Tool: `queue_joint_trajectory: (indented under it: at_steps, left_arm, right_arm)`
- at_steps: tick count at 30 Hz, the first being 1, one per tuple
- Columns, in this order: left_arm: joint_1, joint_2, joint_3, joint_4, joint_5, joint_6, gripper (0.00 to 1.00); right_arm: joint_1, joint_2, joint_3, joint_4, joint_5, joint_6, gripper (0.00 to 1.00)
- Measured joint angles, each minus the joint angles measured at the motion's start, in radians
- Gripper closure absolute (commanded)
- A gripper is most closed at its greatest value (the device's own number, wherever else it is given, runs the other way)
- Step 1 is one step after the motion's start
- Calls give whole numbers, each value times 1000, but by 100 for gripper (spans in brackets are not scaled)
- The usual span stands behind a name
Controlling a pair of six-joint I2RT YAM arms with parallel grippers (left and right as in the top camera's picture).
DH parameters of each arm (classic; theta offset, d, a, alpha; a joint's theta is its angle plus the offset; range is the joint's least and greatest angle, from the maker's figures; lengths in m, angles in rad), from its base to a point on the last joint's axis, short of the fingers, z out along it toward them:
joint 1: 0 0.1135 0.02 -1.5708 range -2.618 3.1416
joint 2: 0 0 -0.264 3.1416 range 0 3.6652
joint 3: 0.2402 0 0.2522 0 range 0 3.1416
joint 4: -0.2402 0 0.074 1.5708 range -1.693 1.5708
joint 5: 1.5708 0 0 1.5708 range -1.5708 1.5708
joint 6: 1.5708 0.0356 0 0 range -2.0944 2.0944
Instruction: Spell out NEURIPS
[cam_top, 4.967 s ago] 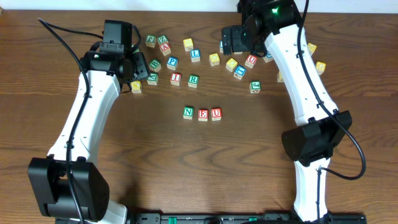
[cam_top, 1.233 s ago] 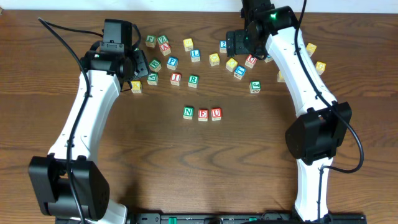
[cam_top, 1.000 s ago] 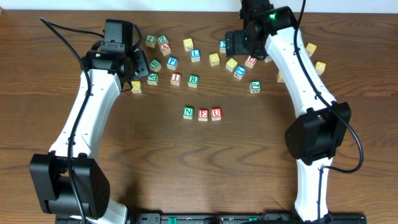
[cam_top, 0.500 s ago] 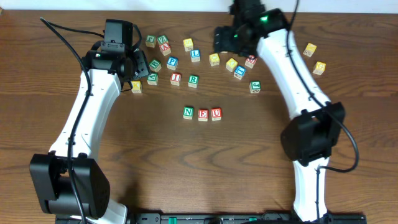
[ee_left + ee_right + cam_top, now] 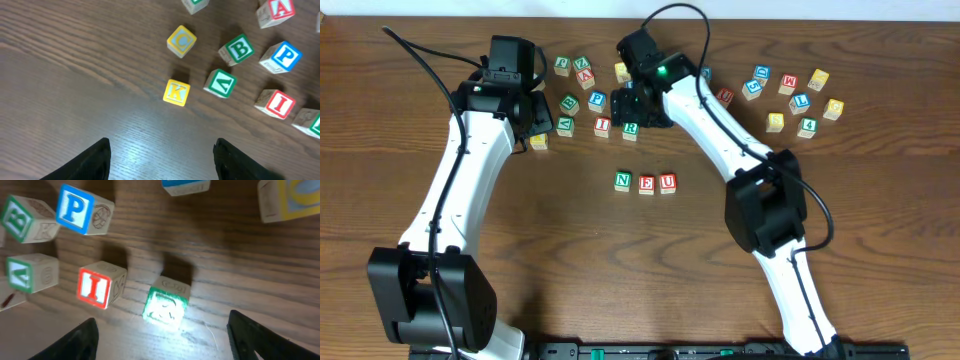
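Note:
The blocks N (image 5: 623, 180), E (image 5: 646, 184) and U (image 5: 667, 183) stand in a row at the table's middle. A green R block (image 5: 631, 128) sits behind them beside a red I block (image 5: 603, 126) and a blue P block (image 5: 596, 100). My right gripper (image 5: 638, 106) hovers open over the green block, which shows glared between the fingers in the right wrist view (image 5: 165, 305), with the I block (image 5: 97, 287) to its left. My left gripper (image 5: 540, 108) is open and empty, above bare wood near a yellow K block (image 5: 176, 93).
Several loose letter blocks lie at the back right (image 5: 800, 102). More lie at the back left: a green B (image 5: 240, 49), a yellow C (image 5: 181, 41), a red A (image 5: 277, 10). The right arm stretches across the table's back middle.
My right arm has swung left from the right-hand cluster of blocks to above the green R block, and blocks it hid now show at the back right. The left arm has not moved.

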Motion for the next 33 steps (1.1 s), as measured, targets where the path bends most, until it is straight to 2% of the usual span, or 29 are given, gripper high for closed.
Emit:
queue_joint_trajectory:
  at_steps: [6,16,22,28,31,33]
  left_arm:
    - [0,0,0,-3,-7,0,35]
    - [0,0,0,-6,-8,0,35]
    - [0,0,0,-6,-11,0,35]
    - [0,0,0,-6,-11,0,35]
    - [0,0,0,-6,-11,0,35]
    - [0,0,0,-6,-11,0,35]
  right_arm:
    - [8,16,0,32,30,18,43]
    - [12,80,0,46,43,21,48]
    - [12,83,0,50,45,21,58]
    - [12,83,0,37,45,21,62]
    - [12,83,0,22,45,21,72]
    - [10,83,0,14,45,18,72]
